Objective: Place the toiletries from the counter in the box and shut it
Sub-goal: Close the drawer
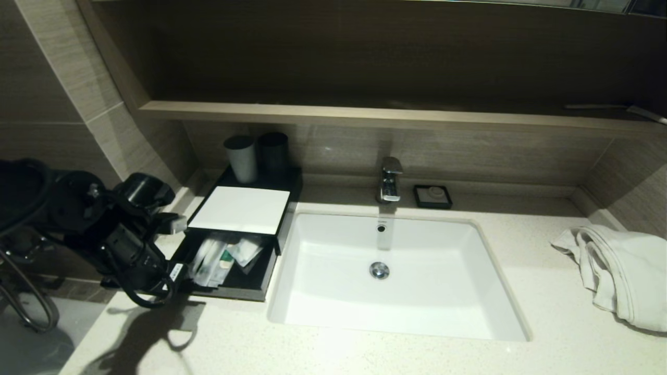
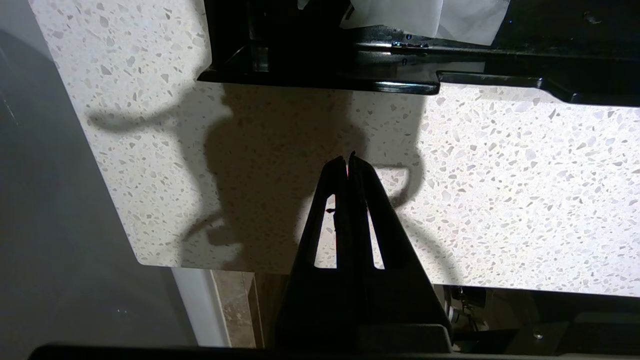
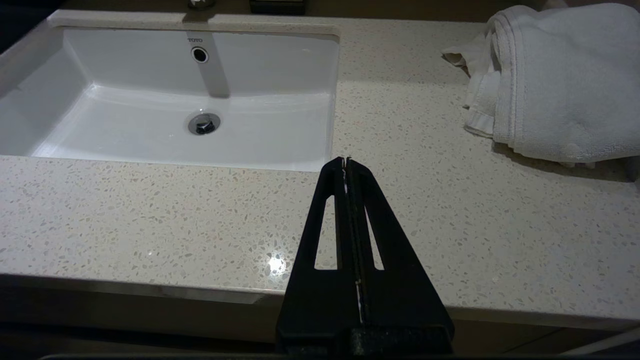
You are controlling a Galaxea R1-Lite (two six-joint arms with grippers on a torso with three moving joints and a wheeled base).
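The black box [image 1: 238, 209] with its white top panel stands at the back left of the counter [image 1: 365, 354]. Its front drawer [image 1: 245, 286] is pulled out. Inside lie the toiletries [image 1: 219, 255]: long clear sachets with green marks and a small squarish packet. My left gripper [image 1: 169, 281] hovers over the counter just in front of the drawer's left front corner, shut and empty. In the left wrist view the shut gripper [image 2: 347, 159] points at the drawer's black front edge [image 2: 310, 75], a short gap away. My right gripper [image 3: 345, 161] is shut and empty over the counter's front edge, right of the basin [image 3: 150, 100].
A grey cup [image 1: 242, 156] and a dark cup [image 1: 274, 151] stand on the back of the box. The white basin [image 1: 396, 271] lies right of the drawer, with the tap [image 1: 391, 179] and a black soap dish [image 1: 432, 196] behind. A white towel [image 1: 620, 271] lies far right. A wooden shelf [image 1: 365, 114] overhangs.
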